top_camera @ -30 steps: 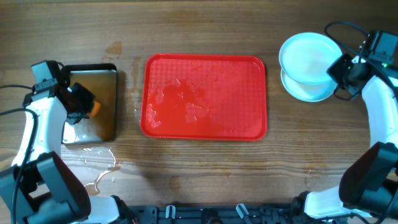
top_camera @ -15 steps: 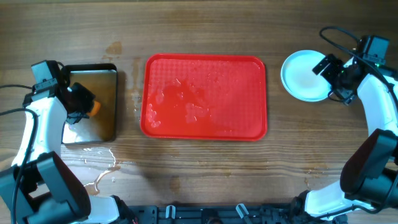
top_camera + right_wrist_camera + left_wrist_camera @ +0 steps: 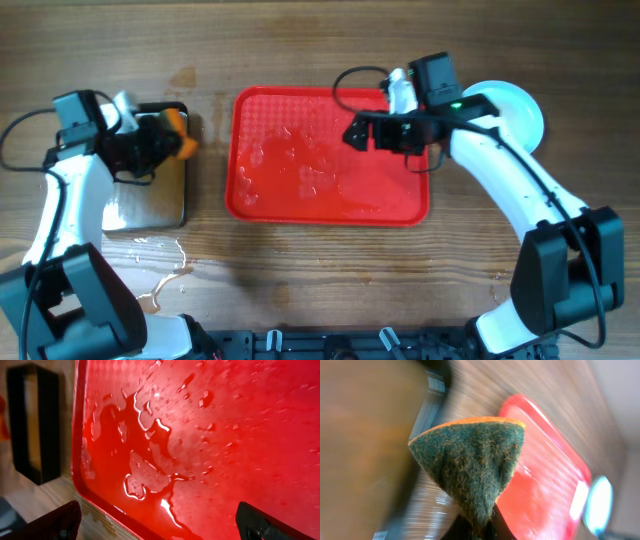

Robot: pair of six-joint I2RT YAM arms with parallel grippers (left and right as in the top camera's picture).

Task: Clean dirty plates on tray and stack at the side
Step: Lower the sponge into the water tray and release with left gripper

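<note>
At table centre, overhead, we find the large red plastic rectangular tray (image 3: 300,200) wet and bare; round pale mint-white plates (image 3: 520,108) stacked at its 2 o'clock; right gripper (image 3: 352,133) above the tray. Left wrist: left gripper (image 3: 477,529) pinches a green-orange scouring sponge (image 3: 475,465). Right wrist: fingers (image 3: 62,520) spread, empty. Risk, we judge: the right forearm (image 3: 500,165) knocking the stack.

I think this is a robot lab set up like a small pretend kitchen. My left arm (image 3: 65,210) and right arm (image 3: 505,185) stand at a plain wooden table (image 3: 300,40) with washing-up things on it: a wet red tray (image 3: 380,190), a dark pan (image 3: 160,195) and a scrub sponge (image 3: 475,465).
</note>
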